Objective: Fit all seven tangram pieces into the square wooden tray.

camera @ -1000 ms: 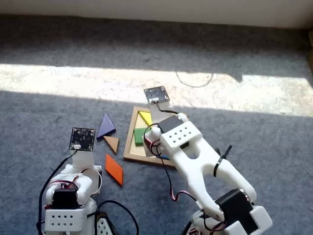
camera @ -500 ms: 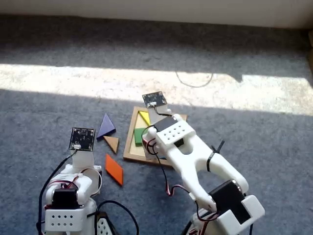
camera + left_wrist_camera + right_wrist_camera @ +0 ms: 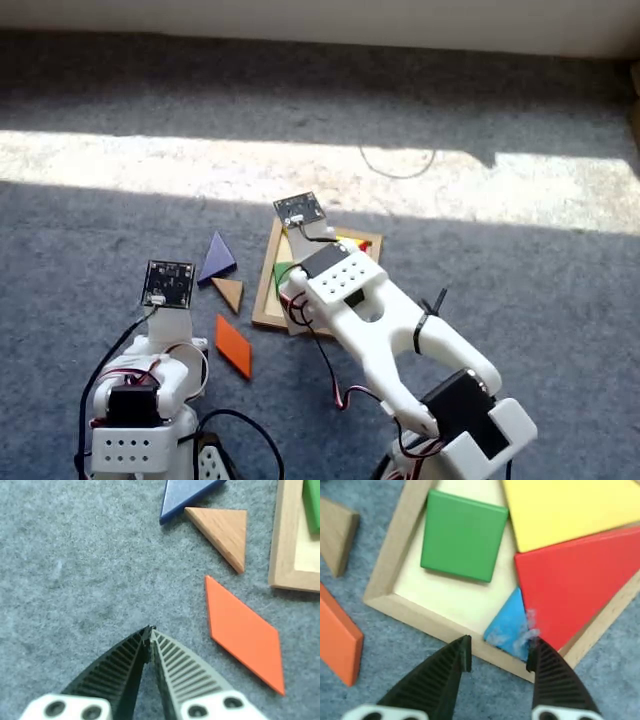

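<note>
The square wooden tray (image 3: 415, 611) holds a green square (image 3: 463, 535), a yellow triangle (image 3: 570, 507), a red triangle (image 3: 572, 585) and a small light-blue triangle (image 3: 509, 628). My right gripper (image 3: 500, 655) hangs open over the tray's rim, one fingertip beside the light-blue triangle, nothing held. On the carpet beside the tray (image 3: 262, 292) lie a dark blue triangle (image 3: 216, 258), a wooden triangle (image 3: 230, 292) and an orange parallelogram (image 3: 233, 346). My left gripper (image 3: 150, 630) is shut and empty over bare carpet, short of the orange parallelogram (image 3: 245, 632) and wooden triangle (image 3: 225, 530).
Grey carpet covers the floor, with a sunlit band beyond the tray and a thin wire loop (image 3: 398, 165) lying in it. The right arm (image 3: 380, 320) covers much of the tray in the high view. Open carpet lies left of the loose pieces.
The right arm has come down and turned a little over the tray, its wrist camera now over the tray's left part. The left arm and the loose pieces have not moved.
</note>
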Tool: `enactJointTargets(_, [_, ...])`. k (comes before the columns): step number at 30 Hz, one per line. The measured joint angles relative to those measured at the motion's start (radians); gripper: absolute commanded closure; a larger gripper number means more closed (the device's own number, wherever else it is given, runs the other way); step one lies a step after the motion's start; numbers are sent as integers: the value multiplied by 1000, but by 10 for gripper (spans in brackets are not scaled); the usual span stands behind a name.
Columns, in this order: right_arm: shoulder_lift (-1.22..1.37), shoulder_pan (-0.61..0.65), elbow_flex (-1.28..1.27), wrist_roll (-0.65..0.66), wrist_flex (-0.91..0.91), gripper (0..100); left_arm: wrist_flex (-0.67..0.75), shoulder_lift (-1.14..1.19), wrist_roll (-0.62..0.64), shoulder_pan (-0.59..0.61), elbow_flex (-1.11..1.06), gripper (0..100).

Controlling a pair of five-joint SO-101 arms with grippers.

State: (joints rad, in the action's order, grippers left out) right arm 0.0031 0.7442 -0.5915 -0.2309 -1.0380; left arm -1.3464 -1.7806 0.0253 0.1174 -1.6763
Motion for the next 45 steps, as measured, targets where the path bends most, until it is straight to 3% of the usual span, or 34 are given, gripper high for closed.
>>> enactJointTargets(13, [21, -60, -9, 0, 15, 824, 0, 0, 0, 0, 0, 994])
enactJointTargets(31, [18, -12, -12, 5, 38, 824, 0, 0, 0, 0, 0, 994])
enactJointTargets(45, [23, -63, -12, -60, 109, 825, 0, 0, 0, 0, 0, 994])
